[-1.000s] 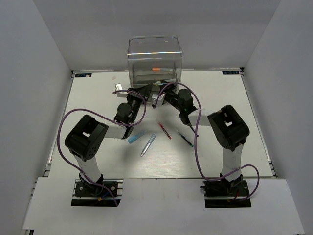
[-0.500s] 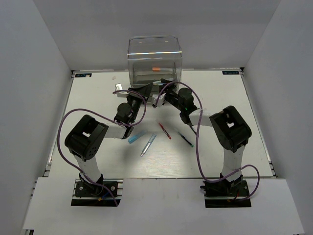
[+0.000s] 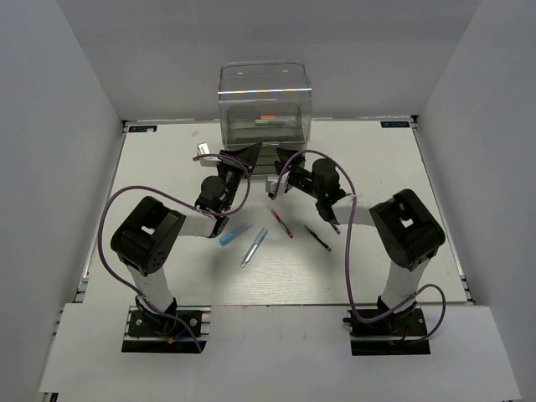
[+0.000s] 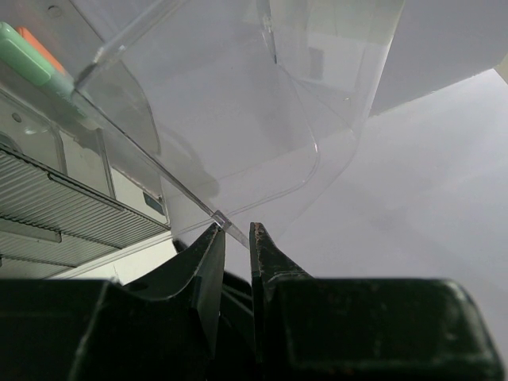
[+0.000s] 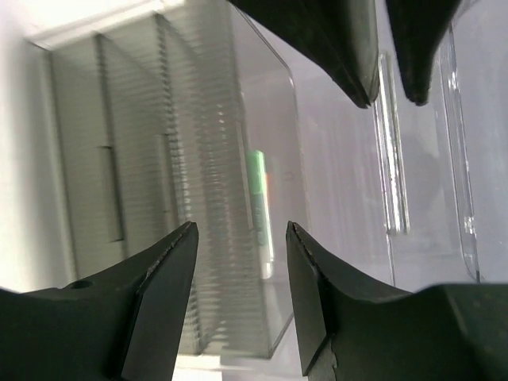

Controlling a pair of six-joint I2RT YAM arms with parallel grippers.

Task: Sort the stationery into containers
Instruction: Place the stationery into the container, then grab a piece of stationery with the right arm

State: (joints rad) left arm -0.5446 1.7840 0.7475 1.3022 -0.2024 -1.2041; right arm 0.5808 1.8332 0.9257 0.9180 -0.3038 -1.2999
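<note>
The clear drawer unit (image 3: 264, 100) stands at the table's far edge. A mint-green marker (image 3: 270, 122) and an orange marker (image 3: 266, 116) lie inside it; both also show in the left wrist view, the mint-green marker (image 4: 24, 55) and the orange marker (image 4: 37, 41). My left gripper (image 3: 254, 152) is shut on the clear front edge of a pulled-out tray (image 4: 235, 232). My right gripper (image 3: 275, 186) is open and empty just in front of the unit (image 5: 198, 159), facing the mint-green marker (image 5: 258, 202). A blue marker (image 3: 234, 234), a silvery-blue pen (image 3: 254, 248), a red pen (image 3: 281, 224) and a dark pen (image 3: 316, 238) lie on the table.
The left gripper's fingers (image 5: 349, 55) show at the top of the right wrist view, close to my right gripper. Grey-tinted ribbed trays (image 4: 63, 214) sit below the pulled-out one. White walls enclose the table on three sides.
A mint-green marker now lies in the unit beside the orange one. My right gripper has drawn back from the unit. The left arm has not moved.
</note>
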